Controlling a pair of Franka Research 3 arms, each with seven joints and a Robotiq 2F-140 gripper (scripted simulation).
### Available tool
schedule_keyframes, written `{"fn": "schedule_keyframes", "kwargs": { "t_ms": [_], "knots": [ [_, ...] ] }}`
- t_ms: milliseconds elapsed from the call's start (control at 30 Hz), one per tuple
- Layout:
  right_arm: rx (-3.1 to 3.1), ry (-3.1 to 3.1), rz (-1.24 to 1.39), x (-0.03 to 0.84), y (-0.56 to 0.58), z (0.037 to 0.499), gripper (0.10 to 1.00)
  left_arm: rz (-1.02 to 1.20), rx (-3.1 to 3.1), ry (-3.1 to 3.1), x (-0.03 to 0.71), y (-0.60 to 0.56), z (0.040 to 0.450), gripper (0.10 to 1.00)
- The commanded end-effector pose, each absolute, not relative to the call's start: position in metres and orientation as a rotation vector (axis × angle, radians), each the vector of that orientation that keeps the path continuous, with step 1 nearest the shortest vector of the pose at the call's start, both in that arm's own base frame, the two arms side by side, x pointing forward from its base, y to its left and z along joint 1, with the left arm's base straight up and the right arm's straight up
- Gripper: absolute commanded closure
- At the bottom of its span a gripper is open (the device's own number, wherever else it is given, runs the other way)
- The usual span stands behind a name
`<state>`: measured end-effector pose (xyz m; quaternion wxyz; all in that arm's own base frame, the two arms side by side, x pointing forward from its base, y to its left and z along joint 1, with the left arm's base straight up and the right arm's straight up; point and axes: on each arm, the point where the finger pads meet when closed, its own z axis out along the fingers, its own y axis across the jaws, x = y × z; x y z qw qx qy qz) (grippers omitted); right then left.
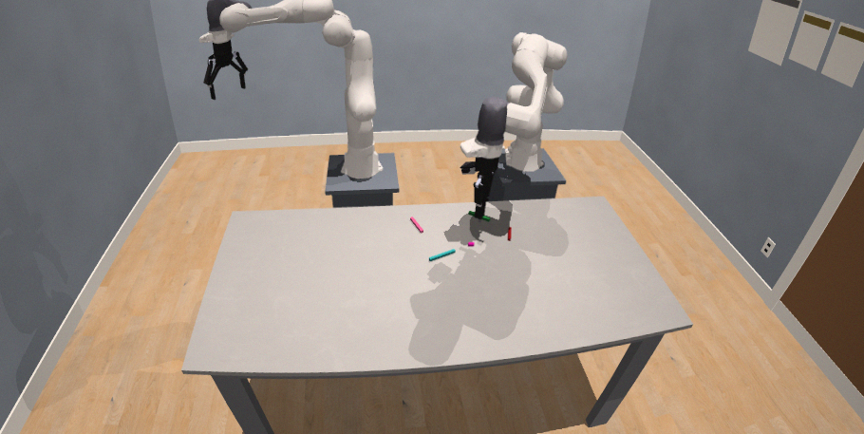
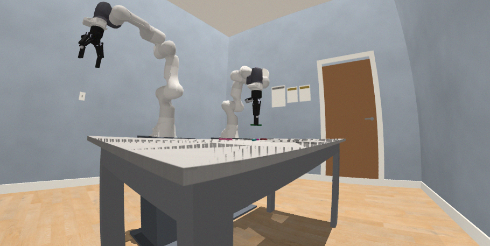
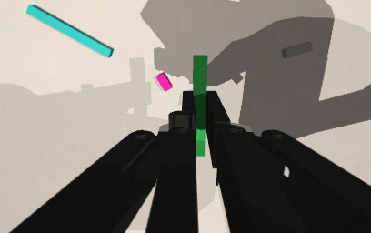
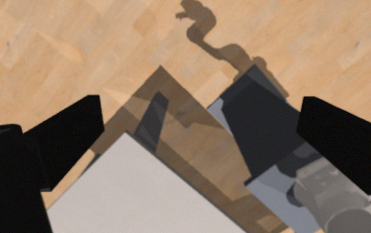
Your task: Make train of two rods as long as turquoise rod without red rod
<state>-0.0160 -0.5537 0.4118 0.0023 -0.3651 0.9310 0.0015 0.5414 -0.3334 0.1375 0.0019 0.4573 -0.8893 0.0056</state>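
My left gripper (image 1: pixel 479 214) (image 2: pixel 256 122) (image 3: pixel 198 107) is shut on the green rod (image 2: pixel 259 125) (image 3: pixel 200 73) and holds it level above the table. The turquoise rod (image 1: pixel 441 254) (image 3: pixel 70 32) lies flat. The short magenta rod (image 1: pixel 471 244) (image 3: pixel 164 82) lies flat near its right end in the top view, apart from it. In the left wrist view, a short grey-looking rod (image 3: pixel 297 50) lies in the arm's shadow; I cannot make it out in the top view. My right gripper (image 1: pixel 227 90) (image 2: pixel 89 61) (image 4: pixel 200 114) is open and empty, high up.
The pink rod (image 1: pixel 417 224) lies left of the held rod in the top view, the red rod (image 1: pixel 509 234) to its right. The table (image 1: pixel 302 311) extends toward that camera. The right arm hangs beyond the table's left edge.
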Motion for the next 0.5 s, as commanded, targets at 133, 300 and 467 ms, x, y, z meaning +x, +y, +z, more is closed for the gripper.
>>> {"fn": "schedule_keyframes", "kwargs": {
  "t_ms": [133,300,467],
  "knots": [
    [-1.155,2.922,0.000,-0.018,-0.554,0.413,0.098,0.003,1.758,-2.598,0.552,-0.324,0.137,0.974],
    [-1.155,2.922,0.000,-0.018,-0.554,0.413,0.098,0.002,1.876,-2.516,0.559,-0.318,0.137,0.974],
    [-1.155,2.922,0.000,-0.018,-0.554,0.413,0.098,0.001,1.945,-2.464,0.564,-0.313,0.136,0.974]
  ]
}}
